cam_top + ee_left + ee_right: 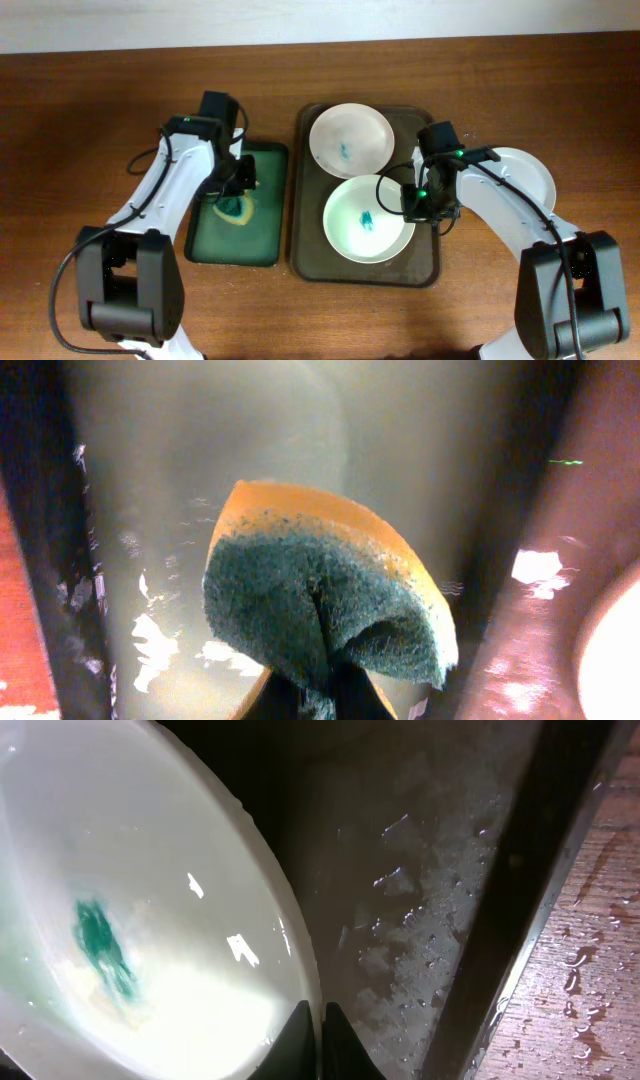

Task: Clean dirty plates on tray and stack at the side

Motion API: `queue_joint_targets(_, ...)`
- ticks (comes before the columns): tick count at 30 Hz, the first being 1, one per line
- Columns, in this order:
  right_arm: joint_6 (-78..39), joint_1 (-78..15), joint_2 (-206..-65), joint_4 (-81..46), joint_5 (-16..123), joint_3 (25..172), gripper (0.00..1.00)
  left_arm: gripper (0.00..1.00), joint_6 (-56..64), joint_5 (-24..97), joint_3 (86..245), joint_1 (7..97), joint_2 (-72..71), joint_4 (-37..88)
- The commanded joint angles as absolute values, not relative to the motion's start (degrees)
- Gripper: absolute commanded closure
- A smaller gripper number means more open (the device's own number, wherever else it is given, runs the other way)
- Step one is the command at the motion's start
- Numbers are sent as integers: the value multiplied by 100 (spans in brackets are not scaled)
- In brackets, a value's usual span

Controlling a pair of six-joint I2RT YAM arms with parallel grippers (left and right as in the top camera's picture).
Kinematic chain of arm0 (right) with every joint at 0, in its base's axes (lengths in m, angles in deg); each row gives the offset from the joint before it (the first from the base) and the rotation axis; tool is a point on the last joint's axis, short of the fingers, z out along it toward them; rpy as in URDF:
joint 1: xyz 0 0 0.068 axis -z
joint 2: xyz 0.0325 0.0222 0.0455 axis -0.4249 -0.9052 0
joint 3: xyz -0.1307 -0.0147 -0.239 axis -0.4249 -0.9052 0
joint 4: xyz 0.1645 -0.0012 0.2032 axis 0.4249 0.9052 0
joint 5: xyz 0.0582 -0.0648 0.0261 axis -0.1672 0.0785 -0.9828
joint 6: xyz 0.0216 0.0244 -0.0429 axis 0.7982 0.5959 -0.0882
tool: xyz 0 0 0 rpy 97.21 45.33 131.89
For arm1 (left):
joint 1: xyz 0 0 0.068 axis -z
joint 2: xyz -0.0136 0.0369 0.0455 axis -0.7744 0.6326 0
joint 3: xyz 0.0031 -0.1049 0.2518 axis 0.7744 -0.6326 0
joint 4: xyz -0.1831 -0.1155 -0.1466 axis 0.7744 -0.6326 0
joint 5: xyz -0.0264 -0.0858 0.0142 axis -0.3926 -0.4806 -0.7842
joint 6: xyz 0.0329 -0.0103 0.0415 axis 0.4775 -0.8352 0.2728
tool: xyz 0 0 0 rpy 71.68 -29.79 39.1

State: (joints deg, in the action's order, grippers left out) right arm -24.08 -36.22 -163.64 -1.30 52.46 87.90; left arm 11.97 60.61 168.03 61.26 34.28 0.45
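Observation:
The dark olive-brown tray [306,240] holds two dirty white plates with teal smears: one at the back [350,139] and one at the front [367,220]. A third white plate [528,172] lies on the table right of the tray, partly under my right arm. My right gripper [416,202] is shut on the front plate's right rim [318,1038]; the smeared plate [130,950] fills the left of the right wrist view. My left gripper [232,192] is shut on a folded yellow-and-green sponge [320,590] over the green tray [262,235].
The narrow green tray [200,450] is wet and sits left of the big tray. The big tray's floor [420,890] is wet, and water drops lie on the wooden table [600,970] beside its rim.

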Motion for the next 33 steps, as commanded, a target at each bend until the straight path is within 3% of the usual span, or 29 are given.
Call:
queue_joint_targets(1,-2371,-3637,-16267,-128,5314,8851,96,100,1243,5427,17704,6891,3126,23)
queue_joint_targets(8,-2428,-3637,-16267,-82,5312,8851,96,100,-671,4697,17402,9107,4377,2009)
queue_joint_targets(11,-2426,-3637,-16267,-84,5312,8851,96,100,-1187,4601,17402,9205,5039,2064)
queue_joint_targets(16,-2426,-3637,-16267,-89,5312,8851,96,100,-999,3858,17402,9343,5603,2344)
queue_joint_targets(19,-2423,-3637,-16267,-34,5309,8851,96,100,-774,5792,17409,9256,5605,1878)
queue_joint_targets(26,-2358,-3630,-16267,-41,5316,8851,96,100,-772,7490,18558,8554,5605,-23)
queue_joint_targets(28,-2299,-3630,-16267,-41,5318,8851,96,100,-772,7355,18549,8414,5642,90)
queue_joint_targets(33,-2544,-3643,-16274,-255,4614,8849,96,100,-359,4721,18534,8534,5893,504)
